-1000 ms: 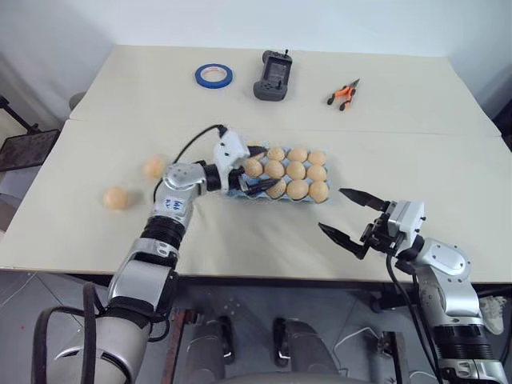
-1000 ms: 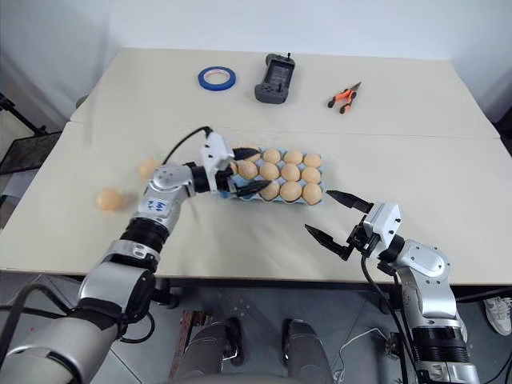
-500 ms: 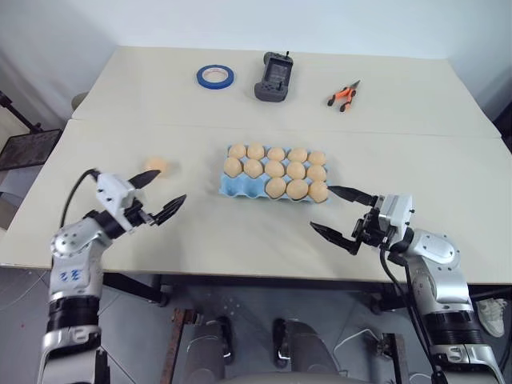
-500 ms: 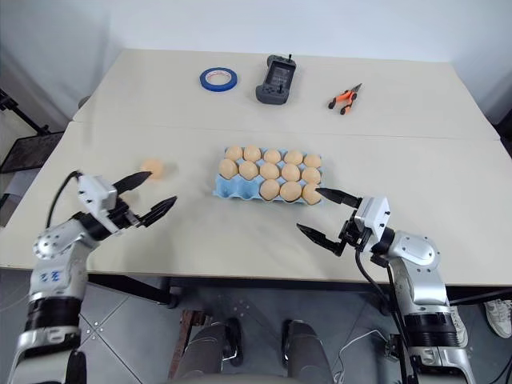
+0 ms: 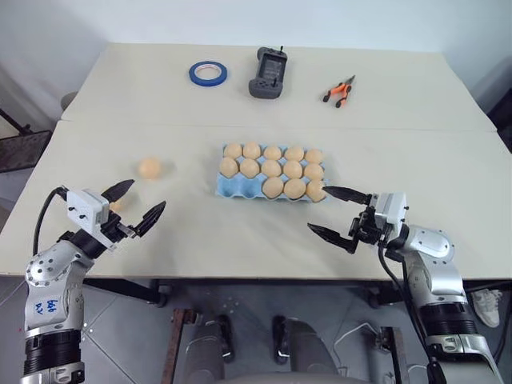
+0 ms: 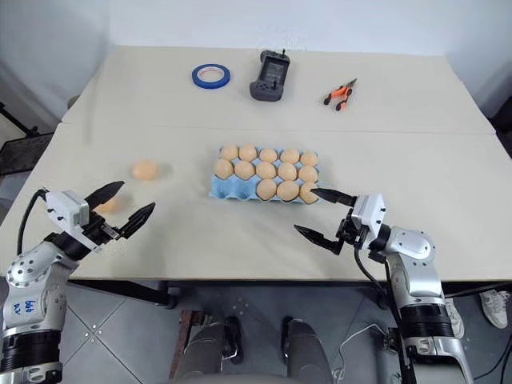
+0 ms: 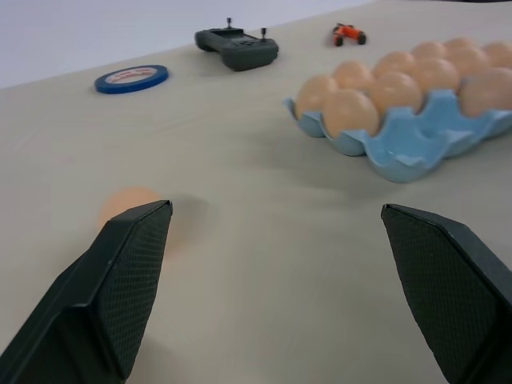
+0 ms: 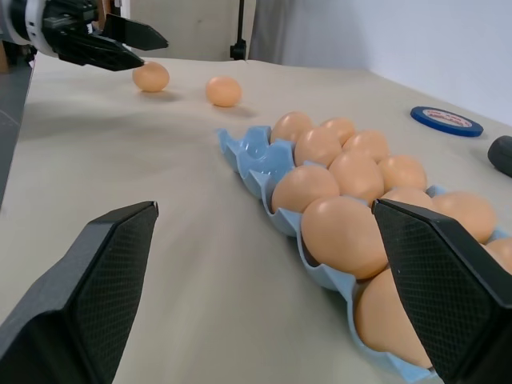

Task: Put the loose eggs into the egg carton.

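Two loose eggs lie on the surface left of the egg carton (image 5: 240,186). The nearer egg (image 6: 110,205) sits just beside the open, empty left gripper (image 5: 134,204); the other egg (image 5: 149,167) lies beyond. The right gripper (image 5: 336,215), also open, waits by the carton.

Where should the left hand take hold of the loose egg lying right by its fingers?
Across the middle of the egg, one finger on each side. It lies free on the table, nothing touching it, and the open left hand is already alongside, so a low approach from the robot's side looks best.
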Tool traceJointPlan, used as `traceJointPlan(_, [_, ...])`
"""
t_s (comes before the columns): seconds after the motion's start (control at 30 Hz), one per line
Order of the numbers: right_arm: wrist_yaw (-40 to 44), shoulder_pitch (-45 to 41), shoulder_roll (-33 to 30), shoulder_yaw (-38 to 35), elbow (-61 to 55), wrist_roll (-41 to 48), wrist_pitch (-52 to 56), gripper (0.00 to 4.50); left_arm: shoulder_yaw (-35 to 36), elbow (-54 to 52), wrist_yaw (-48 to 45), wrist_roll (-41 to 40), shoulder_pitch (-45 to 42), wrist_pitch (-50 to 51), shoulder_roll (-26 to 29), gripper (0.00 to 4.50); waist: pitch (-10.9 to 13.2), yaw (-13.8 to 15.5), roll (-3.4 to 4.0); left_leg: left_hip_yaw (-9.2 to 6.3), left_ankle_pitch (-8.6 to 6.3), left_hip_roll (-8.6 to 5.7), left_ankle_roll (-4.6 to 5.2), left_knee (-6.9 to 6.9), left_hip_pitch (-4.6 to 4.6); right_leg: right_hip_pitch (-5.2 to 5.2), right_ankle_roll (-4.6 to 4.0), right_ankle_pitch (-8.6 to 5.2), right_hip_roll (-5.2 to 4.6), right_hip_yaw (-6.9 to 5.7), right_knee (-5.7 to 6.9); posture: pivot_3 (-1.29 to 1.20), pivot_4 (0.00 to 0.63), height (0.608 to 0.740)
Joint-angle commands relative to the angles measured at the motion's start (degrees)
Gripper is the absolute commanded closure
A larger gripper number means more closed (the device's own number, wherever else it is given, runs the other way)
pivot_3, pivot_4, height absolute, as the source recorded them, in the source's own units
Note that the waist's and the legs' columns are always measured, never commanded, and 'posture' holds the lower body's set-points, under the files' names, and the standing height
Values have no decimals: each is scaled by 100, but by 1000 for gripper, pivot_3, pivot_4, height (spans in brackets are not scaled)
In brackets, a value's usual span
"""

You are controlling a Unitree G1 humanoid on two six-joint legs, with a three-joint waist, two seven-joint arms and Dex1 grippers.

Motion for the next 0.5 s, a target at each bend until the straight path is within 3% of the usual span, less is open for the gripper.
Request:
traceJointPlan(0.03, [87,-98,31,-24,27,76,-72,0,555,-378,590,-29,462,-27,-132,73,-3,-69,-6,0,-3,2,4,-1,1,-2,5,1,0,-3,4,0,150,740])
traceJointPlan(0.23, [164,-155,64,11,100,78,-66,0,1027,-465,1449,120,829,-175,-346,73,-4,-75,-7,0,-5,11,-3,14,-4,-45,11,-10,0,-9,76,0,150,740])
traceJointPlan(0.37, [171,-170,74,25,116,76,-65,0,993,-163,1823,266,669,41,-307,73,-4,-83,-7,-10,-5,16,-8,38,-2,-56,-41,-36,2,-14,79,0,150,740])
traceJointPlan(0.43, [168,-183,76,30,120,70,-64,0,862,-12,1789,267,535,111,-273,73,-8,-90,2,-10,-8,24,-6,27,-10,-44,-44,1,23,-16,1,0,150,740])
traceJointPlan(0.5, [166,-195,67,22,115,69,-61,0,643,255,1716,310,278,287,-213,73,-11,-50,13,-8,-8,86,-5,-18,-69,17,-46,123,101,-39,-146,0,150,740])
